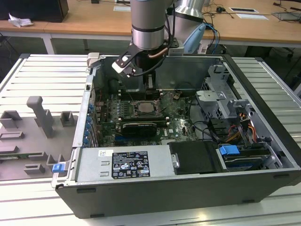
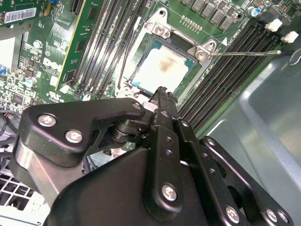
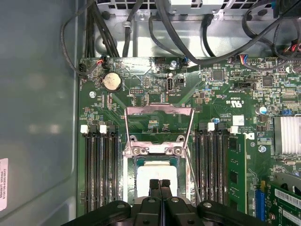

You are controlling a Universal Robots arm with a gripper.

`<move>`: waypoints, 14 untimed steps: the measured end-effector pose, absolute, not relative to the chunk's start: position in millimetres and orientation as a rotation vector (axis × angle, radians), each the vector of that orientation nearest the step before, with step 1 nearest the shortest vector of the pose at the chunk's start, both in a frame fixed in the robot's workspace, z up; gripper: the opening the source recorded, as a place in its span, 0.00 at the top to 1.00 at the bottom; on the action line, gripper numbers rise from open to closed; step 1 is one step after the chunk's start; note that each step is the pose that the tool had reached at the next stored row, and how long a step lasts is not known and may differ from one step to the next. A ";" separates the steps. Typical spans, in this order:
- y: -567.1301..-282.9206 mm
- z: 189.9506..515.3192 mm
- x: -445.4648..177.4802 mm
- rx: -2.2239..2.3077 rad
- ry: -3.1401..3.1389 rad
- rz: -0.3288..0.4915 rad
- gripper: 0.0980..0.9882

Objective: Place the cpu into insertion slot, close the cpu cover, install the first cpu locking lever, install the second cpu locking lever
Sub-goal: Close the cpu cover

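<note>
Black two-finger gripper, jaws pinched together and empty, sits over the pale silvery square cpu. The cpu is probably seated in the dark-rimmed insertion slot. The silvery frame cpu cover is flipped open beyond the slot.

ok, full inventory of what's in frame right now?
computer case: 1, dark grey, open, on pale slatted table
motherboard: 1, green, inside case
cpu: 1, silvery-beige, seated in insertion slot
cpu cover: 1, silvery, flipped open
memory slots: two banks, black, flanking the slot
coin cell: 1, silver, on motherboard
fixtures: several, grey, on table, exterior view's left
gripper: 1, black, shut, just above cpu
</note>
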State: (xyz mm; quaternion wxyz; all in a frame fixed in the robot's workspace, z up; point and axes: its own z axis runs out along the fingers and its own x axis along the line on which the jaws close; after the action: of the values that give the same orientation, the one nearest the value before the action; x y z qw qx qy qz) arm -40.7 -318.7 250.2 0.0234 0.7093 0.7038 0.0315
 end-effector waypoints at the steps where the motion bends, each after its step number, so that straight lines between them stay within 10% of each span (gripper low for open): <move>1: -318.7 250.5 -40.7 2.196 2.179 0.097 0.99; 14: -318.7 258.2 -40.7 2.196 2.179 0.097 0.99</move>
State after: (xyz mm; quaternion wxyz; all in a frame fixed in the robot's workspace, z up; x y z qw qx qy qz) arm -40.7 -318.7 258.2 0.0234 0.7093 0.7038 0.0314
